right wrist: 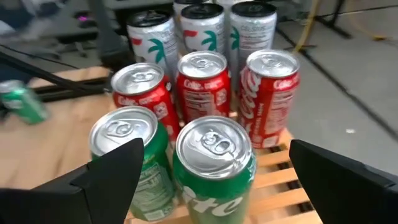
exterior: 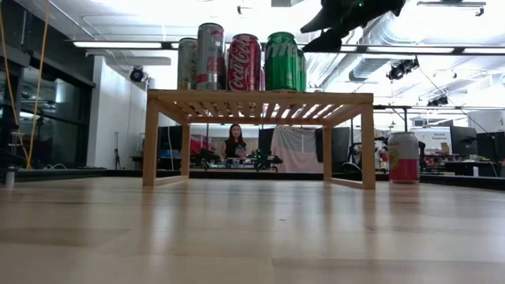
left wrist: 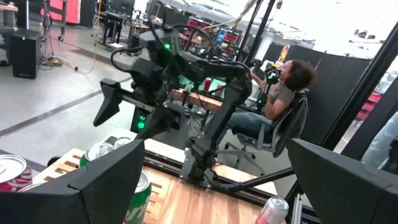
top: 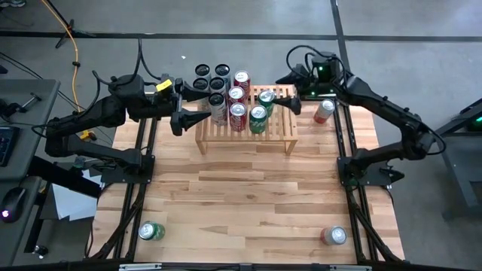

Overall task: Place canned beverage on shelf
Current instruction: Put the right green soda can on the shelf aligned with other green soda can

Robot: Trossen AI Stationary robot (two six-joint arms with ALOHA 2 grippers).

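**A:** While your right hand (top: 280, 100) hangs over the shelf (top: 279, 135) with its fingers spread wide and nothing in them, where do you count the cans?

**B:** You have two green cans (right wrist: 214, 165) nearest that hand and three red cans (right wrist: 201, 84) behind them, all upright on the slats. They sit bunched toward the left end, touching or nearly so, which leaves only the right end of the slats bare for more.

**A:** And your left hand (top: 183, 105)?

**B:** It hangs just beside the shelf's left end, fingers wide apart, empty. Three loose cans wait on the desk (top: 248, 196): a pink can (top: 324, 111) upright just off the shelf's right end, and one green (top: 151, 231) and one red (top: 334, 235) near the front corners. I judge the pink one the easiest next pick.

**A:** How will they handle?

**B:** They look like smooth, glossy metal cylinders with rimmed tops. The shelf is pale wood with gaps between slats, so you need each base flat across them.
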